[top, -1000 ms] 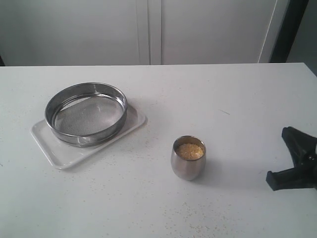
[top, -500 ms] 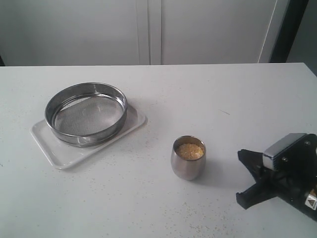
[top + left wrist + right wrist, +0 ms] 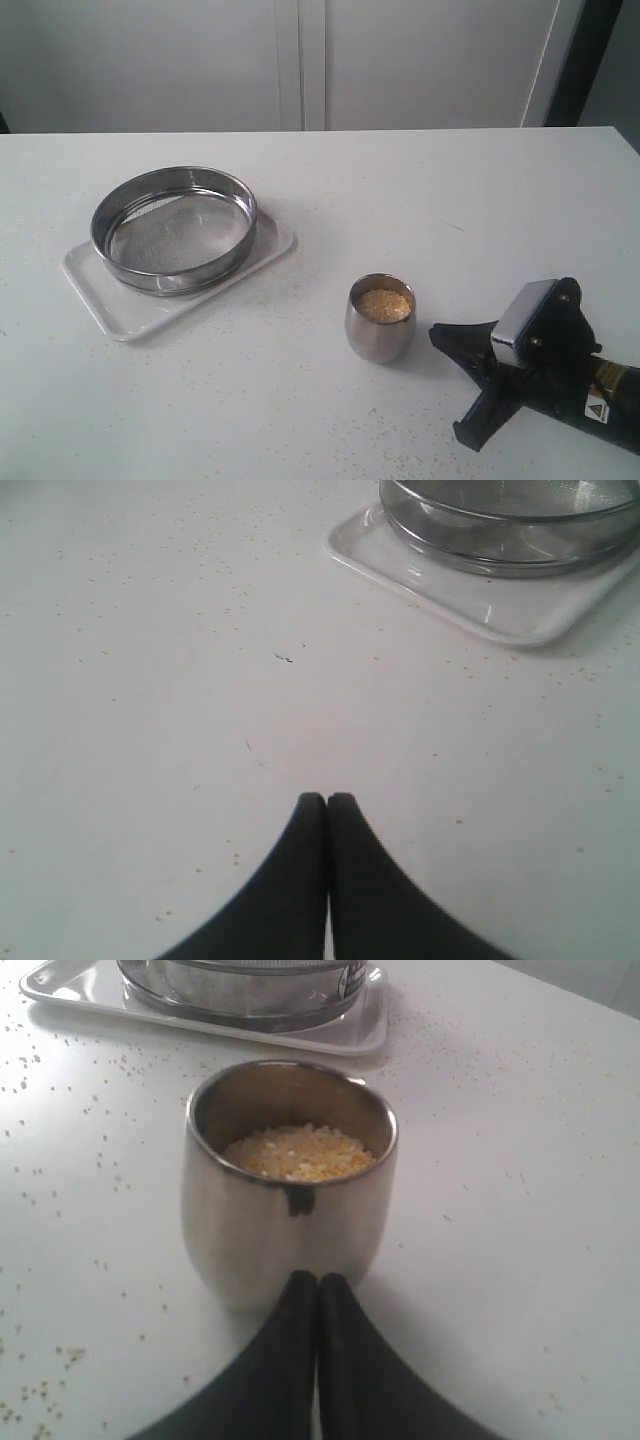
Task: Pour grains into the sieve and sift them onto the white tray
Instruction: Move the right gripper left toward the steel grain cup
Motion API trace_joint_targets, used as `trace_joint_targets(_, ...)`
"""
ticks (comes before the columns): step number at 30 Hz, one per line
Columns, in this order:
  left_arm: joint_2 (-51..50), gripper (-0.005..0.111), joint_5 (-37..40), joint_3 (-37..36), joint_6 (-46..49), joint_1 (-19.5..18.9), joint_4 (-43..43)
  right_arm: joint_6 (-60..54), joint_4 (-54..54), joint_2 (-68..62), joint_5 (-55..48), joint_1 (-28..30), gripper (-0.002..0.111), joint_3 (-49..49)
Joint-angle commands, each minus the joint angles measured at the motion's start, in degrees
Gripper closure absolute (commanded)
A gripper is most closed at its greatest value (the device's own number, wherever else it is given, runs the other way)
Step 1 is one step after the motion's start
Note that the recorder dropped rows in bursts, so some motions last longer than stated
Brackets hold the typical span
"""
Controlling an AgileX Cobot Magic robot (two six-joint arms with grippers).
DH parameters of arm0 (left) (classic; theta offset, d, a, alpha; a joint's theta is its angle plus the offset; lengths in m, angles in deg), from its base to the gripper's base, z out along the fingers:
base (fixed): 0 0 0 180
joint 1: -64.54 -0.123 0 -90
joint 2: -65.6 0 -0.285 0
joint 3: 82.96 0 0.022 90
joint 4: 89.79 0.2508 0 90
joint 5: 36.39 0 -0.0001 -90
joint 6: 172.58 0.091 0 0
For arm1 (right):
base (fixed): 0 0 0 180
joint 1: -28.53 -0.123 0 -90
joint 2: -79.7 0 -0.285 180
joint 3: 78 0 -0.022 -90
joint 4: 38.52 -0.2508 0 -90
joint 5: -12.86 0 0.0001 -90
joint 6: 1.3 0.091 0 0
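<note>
The grains (image 3: 383, 304) (image 3: 298, 1152) fill a small rounded steel cup (image 3: 380, 318) (image 3: 288, 1185) standing upright mid-table. To its left the sieve (image 3: 174, 228) (image 3: 250, 985) (image 3: 500, 530) rests on the white tray (image 3: 110, 300) (image 3: 470, 610) (image 3: 80, 990), and its mesh looks bare. My right gripper (image 3: 440, 335) (image 3: 318, 1278) is low over the table just right of the cup, its tips shut together close to the cup's wall and holding nothing. My left gripper (image 3: 326, 798) is shut and empty over bare table, well short of the tray, and out of the exterior view.
Stray granules (image 3: 40, 1390) speckle the white tabletop (image 3: 300, 420) around the cup and near the tray. A pale wall with cabinet panels (image 3: 300, 60) stands behind the table's far edge.
My right gripper has come in from the right edge and travelled left, ending just beside the cup. Cup, sieve and tray have not moved.
</note>
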Motion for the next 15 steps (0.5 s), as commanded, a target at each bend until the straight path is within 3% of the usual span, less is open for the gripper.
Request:
trace_joint_targets(1,0.22,0.107,0.41,-0.44,-0.56,-0.07,0.0,1.63,0.74,-0.23,0.89,0.16,0.099,-0.29)
trace_joint_targets(3,0.22,0.107,0.41,-0.44,-0.56,-0.07,0.0,2.79,0.74,-0.23,0.89,0.16,0.081,-0.29)
trace_joint_targets(8,0.22,0.107,0.41,-0.44,-0.56,-0.07,0.0,8.11,0.74,-0.23,0.89,0.16,0.021,-0.29)
trace_joint_targets(10,0.22,0.107,0.41,-0.44,-0.56,-0.07,0.0,9.2,0.74,-0.23,0.89,0.16,0.015,-0.29)
trace_joint_targets(15,0.22,0.107,0.41,-0.44,-0.56,-0.07,0.0,9.2,0.74,-0.23,0.89,0.16,0.014,-0.29)
